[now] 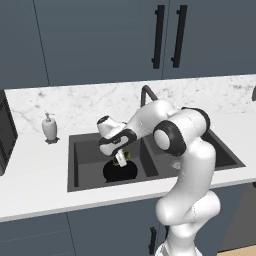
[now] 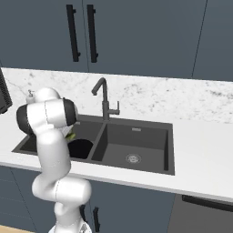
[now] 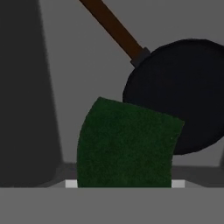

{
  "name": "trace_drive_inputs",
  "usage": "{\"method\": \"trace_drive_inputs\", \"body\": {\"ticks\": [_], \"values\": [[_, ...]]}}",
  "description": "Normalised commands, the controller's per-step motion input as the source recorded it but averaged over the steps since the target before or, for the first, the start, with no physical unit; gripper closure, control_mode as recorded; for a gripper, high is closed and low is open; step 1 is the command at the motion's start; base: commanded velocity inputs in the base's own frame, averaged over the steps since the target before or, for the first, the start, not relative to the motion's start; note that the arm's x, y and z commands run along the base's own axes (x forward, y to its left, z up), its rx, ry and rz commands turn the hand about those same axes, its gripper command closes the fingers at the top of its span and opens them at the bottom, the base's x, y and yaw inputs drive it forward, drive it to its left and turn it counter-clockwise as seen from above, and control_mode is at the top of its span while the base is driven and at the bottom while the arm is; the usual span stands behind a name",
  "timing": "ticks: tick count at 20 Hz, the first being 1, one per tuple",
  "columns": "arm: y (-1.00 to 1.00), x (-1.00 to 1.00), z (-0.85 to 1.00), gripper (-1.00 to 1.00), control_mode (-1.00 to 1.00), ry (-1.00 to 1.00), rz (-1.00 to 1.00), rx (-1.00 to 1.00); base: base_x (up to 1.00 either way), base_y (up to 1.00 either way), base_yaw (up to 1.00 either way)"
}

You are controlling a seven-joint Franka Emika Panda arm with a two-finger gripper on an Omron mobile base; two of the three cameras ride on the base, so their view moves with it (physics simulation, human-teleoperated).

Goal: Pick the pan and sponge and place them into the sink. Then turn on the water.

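Note:
The black pan (image 1: 120, 171) lies flat in the left basin of the dark sink (image 1: 80, 165). In the hand view the pan (image 3: 183, 92) is at the right, its brown handle (image 3: 113, 28) running to the top. My gripper (image 1: 121, 161) reaches down into that basin, just above the pan's rim. It is shut on the sponge (image 3: 127, 144), whose green top faces the hand camera and shows between the fingertips. A yellow-green sliver of the sponge (image 2: 70, 134) shows beside my arm. The dark faucet (image 2: 103, 98) stands behind the divider, with no water running.
A white soap dispenser (image 1: 49, 127) stands on the marble counter left of the sink. The right basin (image 2: 136, 150) holds just its round drain. Dark cabinets with black handles hang above. A dark appliance (image 1: 6, 135) sits at the far left.

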Motion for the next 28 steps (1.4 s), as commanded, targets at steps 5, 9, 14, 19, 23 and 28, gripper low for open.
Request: {"method": "trace_drive_inputs", "body": {"ticks": [5, 9, 14, 19, 23, 28], "values": [[0.04, 0.44, -0.40, 1.00, -1.00, 0.03, 0.00, 0.00, 0.00, 0.00, 0.00], [0.09, 0.41, -0.46, 1.00, -1.00, 0.00, 0.00, 0.00, 0.00, 0.00, 0.00], [0.06, 0.38, -0.56, 1.00, -1.00, 0.02, 0.00, 0.00, 0.00, 0.00, 0.00], [0.03, 0.45, -0.65, 1.00, -1.00, 0.03, 0.00, 0.00, 0.00, 0.00, 0.00], [0.08, 0.52, -0.67, 1.00, -1.00, 0.02, 0.00, 0.00, 0.00, 0.00, 0.00], [0.10, 0.45, -0.60, 1.00, -1.00, 0.02, 0.00, 0.00, 0.00, 0.00, 0.00]]}}
